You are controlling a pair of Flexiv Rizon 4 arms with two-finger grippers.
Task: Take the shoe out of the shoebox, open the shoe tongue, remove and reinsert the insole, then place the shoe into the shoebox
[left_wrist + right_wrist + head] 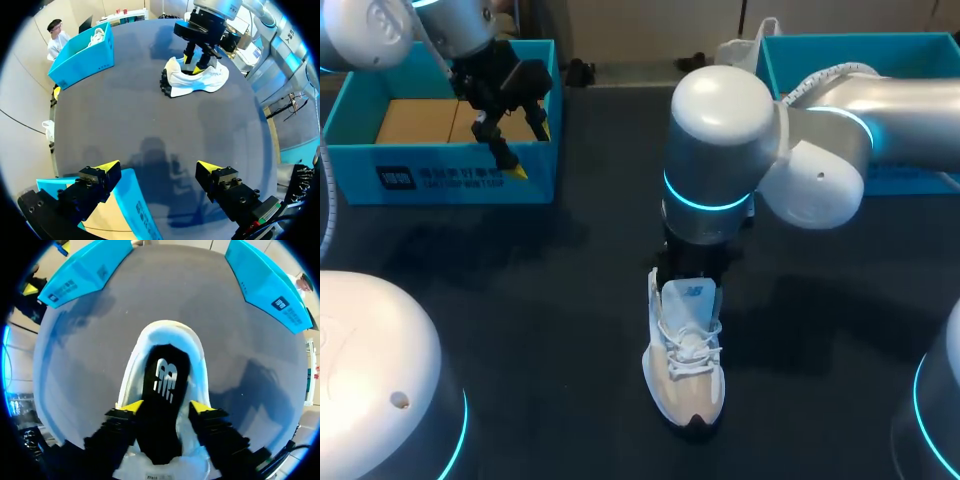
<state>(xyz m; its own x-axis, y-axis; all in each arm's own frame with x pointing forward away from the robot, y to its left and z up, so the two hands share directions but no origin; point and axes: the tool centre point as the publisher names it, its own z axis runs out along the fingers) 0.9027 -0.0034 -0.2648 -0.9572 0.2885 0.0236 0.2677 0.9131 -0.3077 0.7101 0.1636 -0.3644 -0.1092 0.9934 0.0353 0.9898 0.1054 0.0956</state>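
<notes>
Right pincer (pixel 166 406) sat in the white shoe (pixel 167 331) with the black insole (pixel 162 435) inside it, grip could not be told; left pincer (pixel 157 165) hung spread over the shoebox (pixel 135 200).

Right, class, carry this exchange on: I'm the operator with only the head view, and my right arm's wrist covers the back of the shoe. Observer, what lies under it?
Observer: In the right wrist view a black piece with a white logo sits in the opening of the shoe, directly under the right gripper.
Operator: Is the shoe lifted?
Observer: No. Seen side-on from the left wrist view, it rests on its sole on the table.
Operator: And is the left gripper carrying anything?
Observer: No. In its own wrist view the left gripper has its jaws wide apart with nothing between them.
</notes>
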